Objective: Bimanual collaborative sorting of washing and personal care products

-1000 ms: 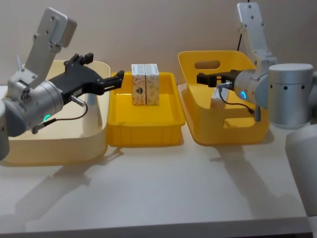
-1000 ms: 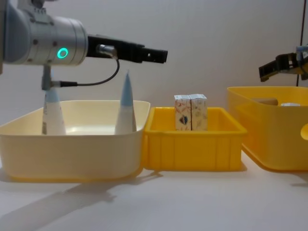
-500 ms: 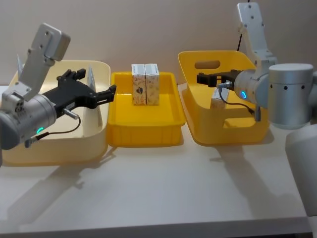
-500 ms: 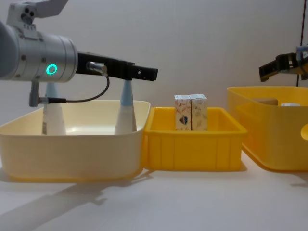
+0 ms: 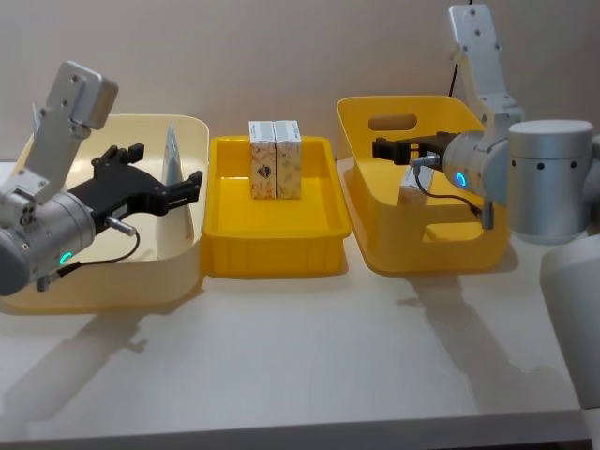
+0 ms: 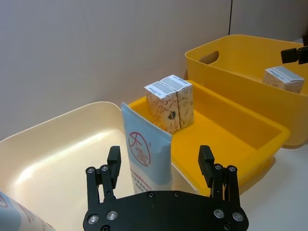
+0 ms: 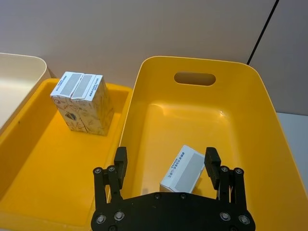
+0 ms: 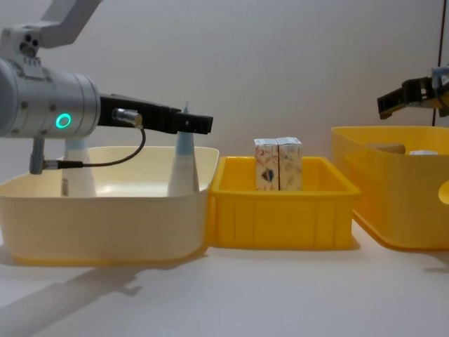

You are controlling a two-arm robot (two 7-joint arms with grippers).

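In the head view the left gripper point(image 5: 161, 169) reaches over the cream bin point(image 5: 112, 286), its jaws spread wide on either side of an upright squeeze tube point(image 5: 172, 150) and gripping nothing. A pair of cardboard boxes point(image 5: 275, 159) stands in the yellow tray point(image 5: 272, 258) beside it. The right gripper point(image 5: 389, 148) hangs over the deep yellow bin point(image 5: 441, 248), where a lone box point(image 5: 412, 194) lies, all on the bench point(image 5: 309, 356). The left wrist view puts the tube between the open jaws, nearer one finger than the other, with a second tube point(image 6: 19, 216) at the edge. The right wrist view shows those jaws also wide and empty, the lone box lying skewed on the bin floor below them. From the chest view the left jaws sit level with the tube's thin crimped tip. That is the likely trouble: closing so high would catch only the tapered end, which could slip free, and the nearer finger, touching first, could push the tube over against the bin wall.
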